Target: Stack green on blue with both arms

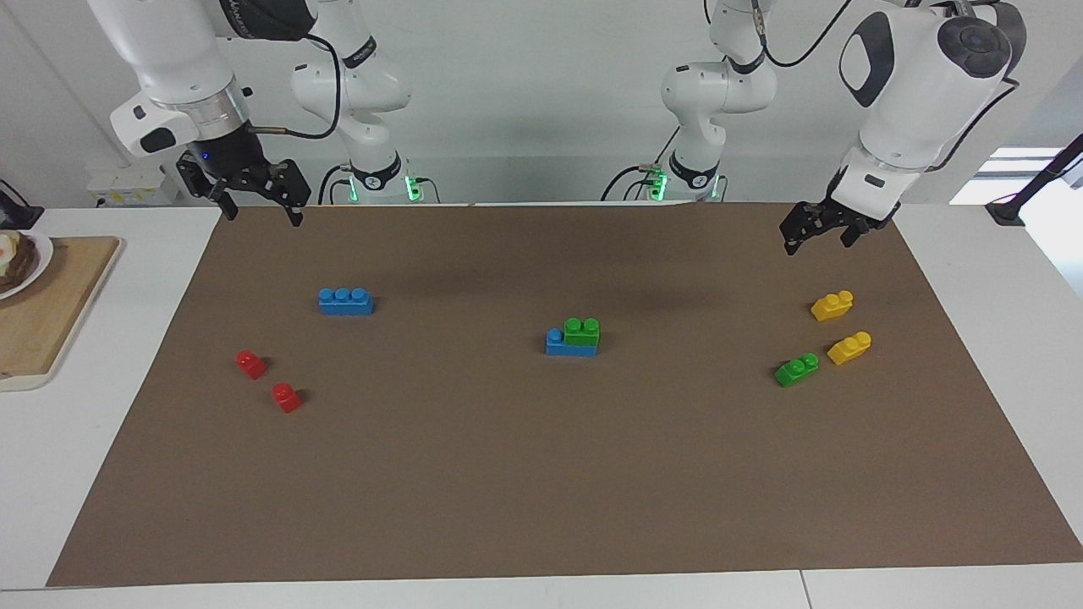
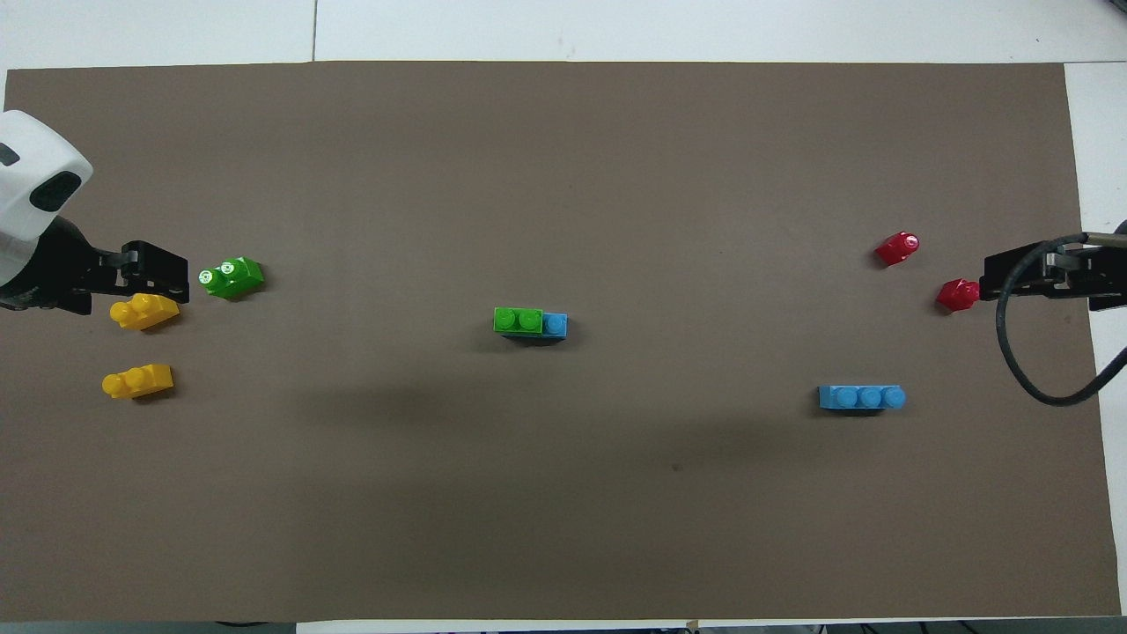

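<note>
In the middle of the mat a green brick sits on a blue brick, leaving one blue stud bare. A second blue brick lies alone toward the right arm's end. A second green brick lies toward the left arm's end. My left gripper hangs open and empty in the air over the mat near the yellow bricks. My right gripper hangs open and empty over the mat's edge at its own end.
Two yellow bricks lie beside the loose green one. Two red bricks lie near the lone blue brick. A wooden board with a plate stands off the brown mat at the right arm's end.
</note>
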Motion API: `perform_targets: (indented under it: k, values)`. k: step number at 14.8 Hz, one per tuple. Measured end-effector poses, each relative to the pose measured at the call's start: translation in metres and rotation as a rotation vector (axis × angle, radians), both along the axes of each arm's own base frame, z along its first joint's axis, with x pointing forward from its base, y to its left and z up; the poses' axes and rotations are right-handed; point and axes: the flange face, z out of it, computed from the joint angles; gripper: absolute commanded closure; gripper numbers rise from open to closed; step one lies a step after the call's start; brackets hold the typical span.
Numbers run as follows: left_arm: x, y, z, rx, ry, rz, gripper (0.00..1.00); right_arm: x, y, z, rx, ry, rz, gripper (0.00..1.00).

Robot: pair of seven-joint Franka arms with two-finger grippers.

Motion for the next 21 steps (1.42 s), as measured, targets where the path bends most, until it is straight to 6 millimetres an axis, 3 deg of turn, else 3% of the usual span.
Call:
perform_targets:
  k: [11, 21]
  values:
    - [0.004, -0.002, 0.001, -0.004, -0.026, -0.021, 0.0, 0.003, -0.008, -0.007, 0.002, 0.019, -0.017, 0.0]
    - [0.005, -0.002, 0.016, -0.005, -0.049, -0.025, 0.0, 0.002, -0.009, -0.007, 0.004, 0.026, -0.02, 0.0]
